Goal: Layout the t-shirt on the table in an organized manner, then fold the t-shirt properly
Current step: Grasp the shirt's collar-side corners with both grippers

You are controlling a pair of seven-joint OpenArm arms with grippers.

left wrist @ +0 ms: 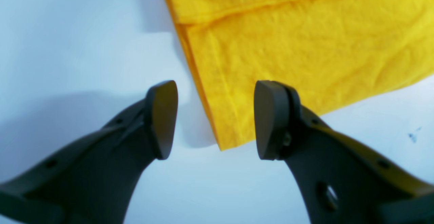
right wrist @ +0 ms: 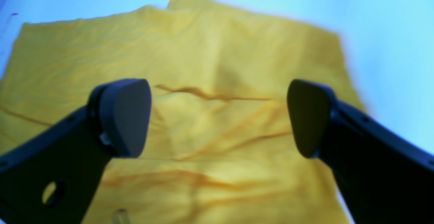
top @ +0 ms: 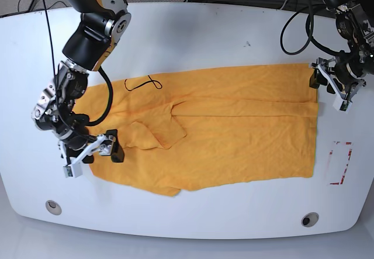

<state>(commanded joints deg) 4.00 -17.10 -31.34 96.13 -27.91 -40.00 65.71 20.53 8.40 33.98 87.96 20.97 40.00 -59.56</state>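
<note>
where spread, t-shirt [right wrist: 217, 81] below right gripper [right wrist: 218, 115]

t-shirts: just 1, the orange-yellow t-shirt [top: 234, 130] spread out flat
counters: 1 white counter [top: 193, 31]
hands: 2, a left hand [top: 329, 85] and a right hand [top: 93, 154], both with jaws apart
grommets: 2 round metal ones, left grommet [top: 53, 207] and right grommet [top: 310, 219], both along the near edge
tape rectangles: 1 red-white tape rectangle [top: 339, 163]
</note>
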